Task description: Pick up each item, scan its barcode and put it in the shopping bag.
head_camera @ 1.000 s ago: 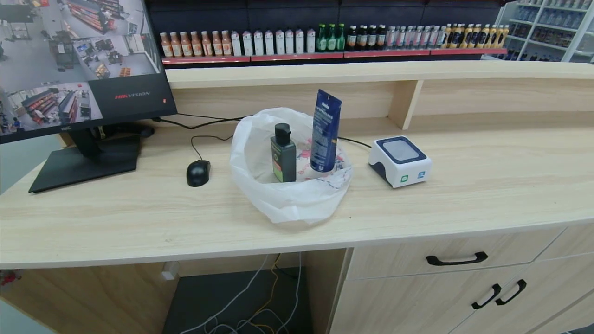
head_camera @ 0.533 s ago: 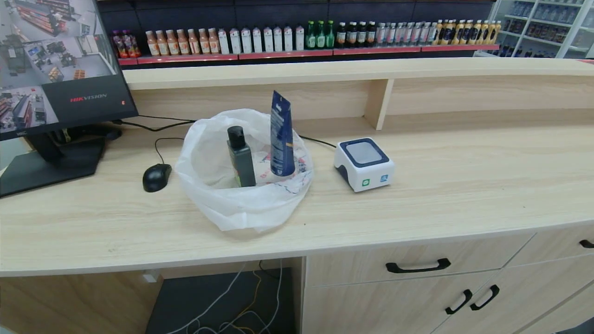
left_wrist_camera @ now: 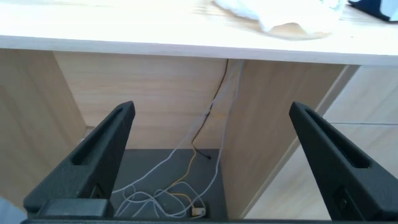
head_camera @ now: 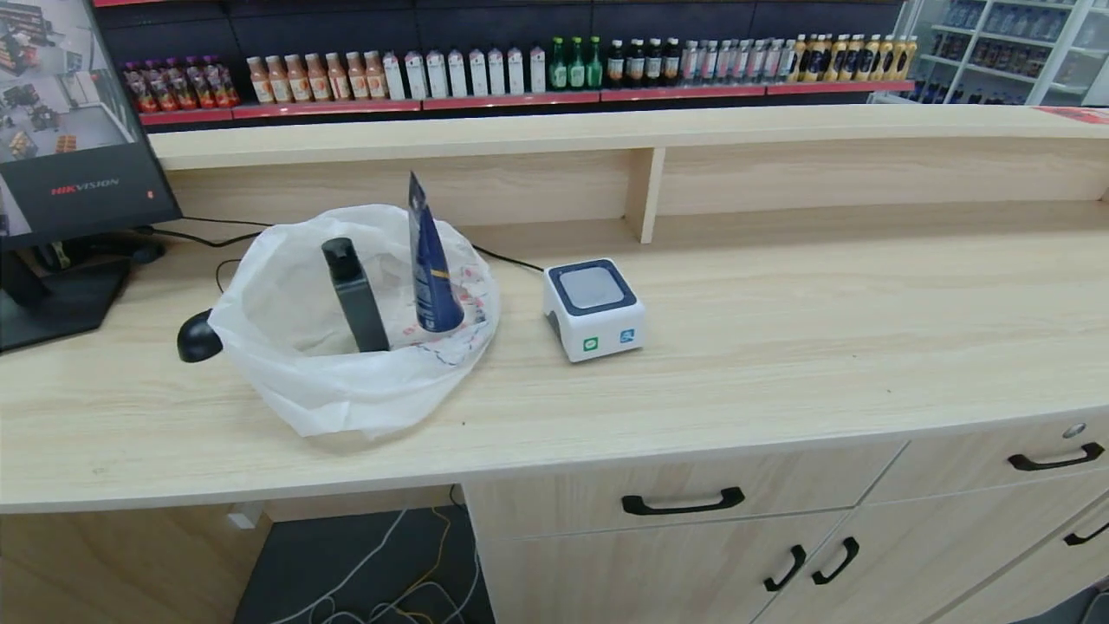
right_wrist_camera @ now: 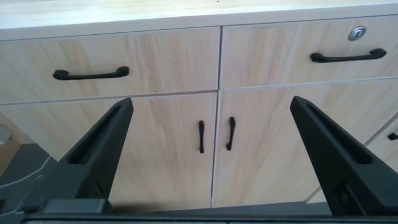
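A dark bottle [head_camera: 355, 299] and a slightly tilted blue tube [head_camera: 429, 260] stand in the white shopping bag [head_camera: 346, 394], just left of the scanner [head_camera: 593, 308] on the bench [head_camera: 780, 347], apparently packed already. The left gripper [left_wrist_camera: 211, 109] and right gripper [right_wrist_camera: 211, 102] hang wide open and empty, well below the scanner, likely because nothing is left to lift.
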`<state>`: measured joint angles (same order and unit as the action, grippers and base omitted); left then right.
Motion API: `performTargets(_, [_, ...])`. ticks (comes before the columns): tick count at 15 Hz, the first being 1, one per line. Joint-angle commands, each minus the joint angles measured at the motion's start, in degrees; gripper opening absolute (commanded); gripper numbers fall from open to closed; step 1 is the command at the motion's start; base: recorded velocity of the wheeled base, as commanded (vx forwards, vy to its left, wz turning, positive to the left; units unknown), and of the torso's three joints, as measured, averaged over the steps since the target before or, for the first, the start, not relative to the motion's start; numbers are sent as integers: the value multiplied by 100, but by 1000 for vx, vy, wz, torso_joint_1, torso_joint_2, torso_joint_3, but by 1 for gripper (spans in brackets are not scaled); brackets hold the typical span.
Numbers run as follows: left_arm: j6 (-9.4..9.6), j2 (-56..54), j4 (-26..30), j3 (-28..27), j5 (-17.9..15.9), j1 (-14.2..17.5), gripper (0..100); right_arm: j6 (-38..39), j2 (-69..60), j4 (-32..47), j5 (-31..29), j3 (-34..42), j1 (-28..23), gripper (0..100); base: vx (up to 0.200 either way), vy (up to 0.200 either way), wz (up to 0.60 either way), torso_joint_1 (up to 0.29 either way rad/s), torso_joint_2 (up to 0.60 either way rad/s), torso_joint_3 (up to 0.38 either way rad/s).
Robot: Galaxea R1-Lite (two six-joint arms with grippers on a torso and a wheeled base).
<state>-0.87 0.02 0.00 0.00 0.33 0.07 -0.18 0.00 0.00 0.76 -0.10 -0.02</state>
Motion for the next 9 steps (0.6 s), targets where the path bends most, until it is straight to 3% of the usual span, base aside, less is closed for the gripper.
performTargets(1, [-1, -2, 0, 0, 2, 1, 100, 1, 9, 0, 4, 1, 2, 100, 0, -200, 0, 2, 2, 2])
performTargets(5, [-1, -2, 0, 0, 2, 1, 100, 1, 9, 0, 4, 1, 2, 100, 0, -200, 0, 1, 2, 2])
performTargets(9, [16, -2, 0, 0, 2, 1, 100, 1, 9, 0, 4, 1, 2, 100, 0, 0, 0, 0, 0, 0])
